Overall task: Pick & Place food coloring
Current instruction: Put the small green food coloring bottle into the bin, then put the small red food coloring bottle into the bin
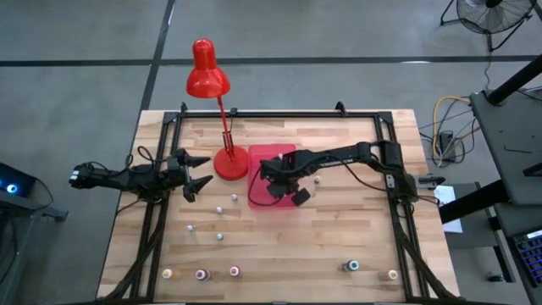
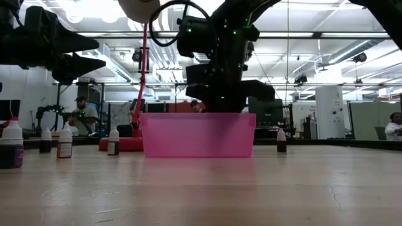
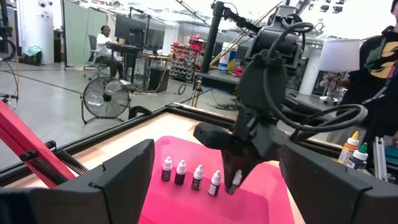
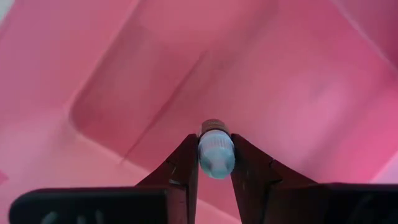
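The counter [image 1: 279, 246] was pale planked wood, matt. The tray [image 4: 298, 93] looked like translucent pink plastic, smooth and faintly glossy. The lamp [image 1: 207, 76] had glossy red enamel. The right tool [image 4: 216, 163] was matt black.

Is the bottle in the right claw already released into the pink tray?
No. The right claw is shut on the bottle, held above the pink tray floor; four bottles already stand inside.

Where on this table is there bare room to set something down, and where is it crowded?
Bare wood: the right half between the translucent pink rectangular tray and the two tiny food coloring bottles at the front right, and the front centre strip. Crowded: around the red desk lamp, the loose bottles left of the tray, and the tray under the right claw.
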